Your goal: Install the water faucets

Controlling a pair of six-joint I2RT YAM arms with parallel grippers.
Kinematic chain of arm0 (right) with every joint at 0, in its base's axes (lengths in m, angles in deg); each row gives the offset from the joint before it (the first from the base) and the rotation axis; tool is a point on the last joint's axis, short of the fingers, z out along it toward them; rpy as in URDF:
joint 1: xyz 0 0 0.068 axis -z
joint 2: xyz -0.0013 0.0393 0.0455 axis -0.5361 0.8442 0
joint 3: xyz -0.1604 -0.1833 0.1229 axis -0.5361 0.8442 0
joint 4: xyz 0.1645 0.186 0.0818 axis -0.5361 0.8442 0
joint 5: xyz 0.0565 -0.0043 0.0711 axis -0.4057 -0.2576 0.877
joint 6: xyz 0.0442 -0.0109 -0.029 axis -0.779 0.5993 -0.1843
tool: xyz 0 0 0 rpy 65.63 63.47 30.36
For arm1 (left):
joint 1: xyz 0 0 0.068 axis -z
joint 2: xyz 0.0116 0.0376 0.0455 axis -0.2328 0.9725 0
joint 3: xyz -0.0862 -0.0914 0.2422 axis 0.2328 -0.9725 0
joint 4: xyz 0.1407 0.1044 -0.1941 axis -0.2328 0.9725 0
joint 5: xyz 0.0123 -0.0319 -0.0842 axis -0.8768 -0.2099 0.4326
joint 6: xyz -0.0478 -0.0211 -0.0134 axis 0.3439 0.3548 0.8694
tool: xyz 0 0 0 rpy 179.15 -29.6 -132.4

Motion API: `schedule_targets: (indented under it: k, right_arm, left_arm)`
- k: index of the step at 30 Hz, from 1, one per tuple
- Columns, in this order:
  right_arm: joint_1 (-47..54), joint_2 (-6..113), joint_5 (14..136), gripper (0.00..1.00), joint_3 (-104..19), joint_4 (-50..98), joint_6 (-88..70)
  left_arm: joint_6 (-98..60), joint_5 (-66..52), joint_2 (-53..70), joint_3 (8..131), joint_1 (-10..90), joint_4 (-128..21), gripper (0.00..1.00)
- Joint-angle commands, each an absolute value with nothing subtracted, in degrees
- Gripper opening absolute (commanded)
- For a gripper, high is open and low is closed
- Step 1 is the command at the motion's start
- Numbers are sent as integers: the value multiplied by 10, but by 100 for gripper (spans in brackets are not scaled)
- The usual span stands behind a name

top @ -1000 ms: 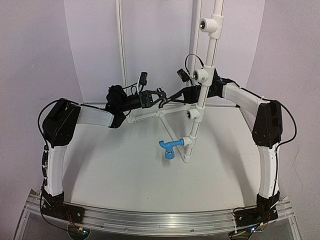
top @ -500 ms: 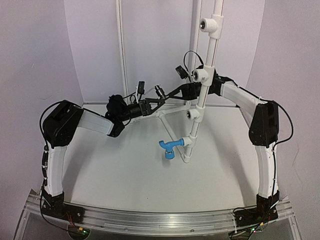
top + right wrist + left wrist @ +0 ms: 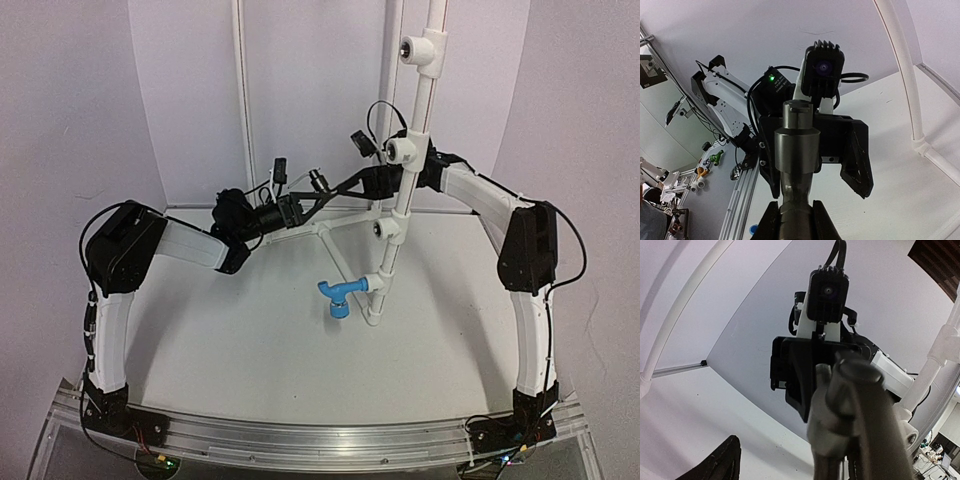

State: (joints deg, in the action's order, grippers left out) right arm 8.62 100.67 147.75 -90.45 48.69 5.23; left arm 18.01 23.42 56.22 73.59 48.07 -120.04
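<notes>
A bright blue faucet (image 3: 338, 295) sits plugged into the lowest tee of the white pipe stand (image 3: 398, 205), spout down. A dark grey faucet (image 3: 319, 181) hangs in the air left of the stand, with my right gripper (image 3: 345, 187) shut on its lower end. In the right wrist view the faucet (image 3: 796, 150) rises straight up out of my right gripper (image 3: 796, 210). My left gripper (image 3: 303, 200) faces it, open, with its jaws standing to either side of the faucet's free end. In the left wrist view the faucet (image 3: 855, 410) is a close blur and one left fingertip (image 3: 717, 465) shows at lower left.
The stand carries white tee fittings with round sockets (image 3: 400, 150) (image 3: 383, 229) (image 3: 413, 47). White base pipes (image 3: 335, 255) run along the table under both grippers. Thin white poles (image 3: 243, 100) stand at the back wall.
My left wrist has rolled and drawn back a little to the left, its fingers now off the dark faucet. The right gripper keeps the faucet in almost the same place.
</notes>
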Motion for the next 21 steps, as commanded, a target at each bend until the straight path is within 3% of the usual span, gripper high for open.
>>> schedule_targets:
  k: [1,6,21]
  right_arm:
    - [81,984,1498,0,-892,466,57]
    - [76,983,1500,0,-889,466,57]
    - [76,986,1501,0,-892,467,48]
  left_arm:
    - [179,229,537,773,482,-1224,70]
    - [188,230,547,792,484,-1231,64]
    - [191,256,537,796,486,-1205,21]
